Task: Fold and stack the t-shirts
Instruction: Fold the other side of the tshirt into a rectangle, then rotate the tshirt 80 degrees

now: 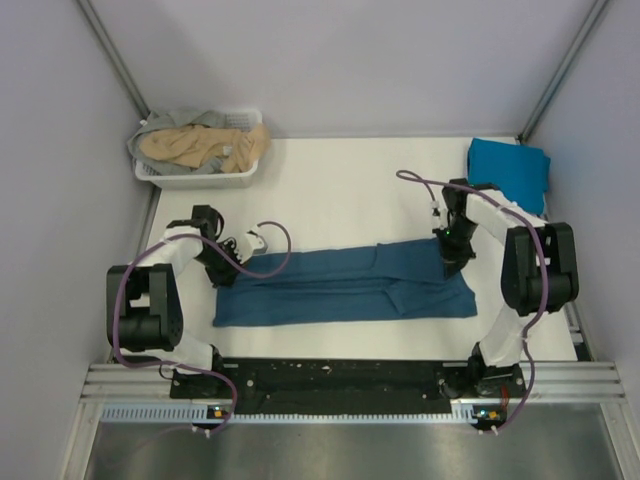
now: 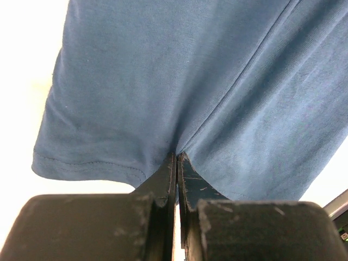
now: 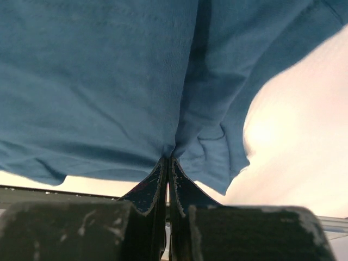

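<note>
A dark teal-blue t-shirt [image 1: 345, 285] lies in a long folded band across the table's near middle. My left gripper [image 1: 222, 268] is shut on its left far edge; the left wrist view shows the cloth [image 2: 179, 81] pinched between the closed fingers [image 2: 163, 179]. My right gripper [image 1: 450, 265] is shut on its right far edge; the right wrist view shows the cloth [image 3: 109, 81] pinched at the fingertips [image 3: 157, 176]. A brighter cyan-blue t-shirt [image 1: 508, 168] lies folded at the far right. Tan [image 1: 205, 148] and grey [image 1: 180, 120] t-shirts lie heaped in the basket.
A white slatted basket [image 1: 205, 180] stands at the far left corner of the white table [image 1: 340, 190]. Grey walls close in the back and both sides. A black rail [image 1: 340, 378] runs along the near edge between the arm bases.
</note>
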You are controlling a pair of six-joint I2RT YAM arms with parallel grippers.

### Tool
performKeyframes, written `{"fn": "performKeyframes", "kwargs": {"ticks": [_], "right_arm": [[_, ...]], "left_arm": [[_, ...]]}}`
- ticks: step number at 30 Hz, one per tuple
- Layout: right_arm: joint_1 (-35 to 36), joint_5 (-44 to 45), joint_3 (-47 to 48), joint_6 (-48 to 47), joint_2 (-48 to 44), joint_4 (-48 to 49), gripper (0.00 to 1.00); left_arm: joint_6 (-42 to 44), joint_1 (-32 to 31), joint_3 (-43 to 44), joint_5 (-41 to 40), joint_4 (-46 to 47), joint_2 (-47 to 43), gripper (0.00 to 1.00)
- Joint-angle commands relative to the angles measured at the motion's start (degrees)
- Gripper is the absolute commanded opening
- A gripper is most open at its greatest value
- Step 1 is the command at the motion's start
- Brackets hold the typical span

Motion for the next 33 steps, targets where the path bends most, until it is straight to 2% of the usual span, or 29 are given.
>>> {"fn": "performKeyframes", "kwargs": {"ticks": [1, 2, 4, 7, 8, 11, 17, 19, 21, 24, 25, 27, 30, 33], "right_arm": [[0.53, 3.46, -0.33, -0.11, 2.77, -1.19, 0.01], [0.44, 3.46, -0.15, 0.07, 3.13, -1.10, 0.09], [0.53, 3.46, 0.37, 0.33, 3.22, -0.84, 0.21], [0.44, 5.12, 1.16, 0.42, 1.99, -0.84, 0.33], [0.44, 5.74, 1.52, 0.51, 1.03, -0.58, 0.35], [0.53, 5.92, 3.45, 1.03, -2.13, -0.31, 0.38], [6.49, 10.84, 6.97, 2.09, -7.50, 3.02, 0.39], [8.26, 8.58, 7.06, 3.05, -8.47, 6.61, 0.39], [8.79, 5.49, 5.92, 4.98, -9.00, 11.44, 0.37], [7.75, 8.90, 3.63, 7.53, -8.04, 16.55, 0.27], [6.52, 8.22, 3.54, 8.06, -6.81, 17.17, 0.18], [3.97, 5.67, 3.37, 9.38, -4.00, 18.40, 0.07], [1.24, 1.99, 2.49, 9.65, 1.36, 20.16, 0.01], [0.71, 1.62, 4.15, 9.12, 7.68, 20.17, 0.00]], "left_arm": [[1.57, 0.07, -1.23, -2.04, 0.29, -0.21, 0.00], [1.84, 0.15, -1.06, -1.78, 0.03, -0.03, 0.01], [2.01, 0.07, -0.62, -1.34, -1.03, 0.15, 0.12], [2.10, 0.06, 1.31, 0.59, -3.57, -0.03, 0.40], [2.19, 0.15, 2.28, 1.73, -5.06, -0.29, 0.48], [2.28, 0.15, 6.14, 4.89, -9.19, -1.43, 0.57], [1.14, 0.94, 15.28, 9.82, -15.27, -0.82, 0.59], [-2.79, 1.12, 16.08, 9.21, -11.86, 0.14, 0.52], [-8.85, 1.12, 15.73, 5.02, -4.76, 1.55, 0.43], [-15.37, 1.56, 16.08, -2.11, 2.99, 4.62, 0.39], [-16.78, 1.65, 16.17, -4.30, 4.67, 6.02, 0.41], [-17.93, 1.65, 15.73, -6.87, 7.83, 7.44, 0.47], [-18.38, 1.65, 14.51, -7.67, 11.00, 8.23, 0.51], [-18.47, 1.73, 13.19, -7.14, 11.10, 7.89, 0.52]]}}
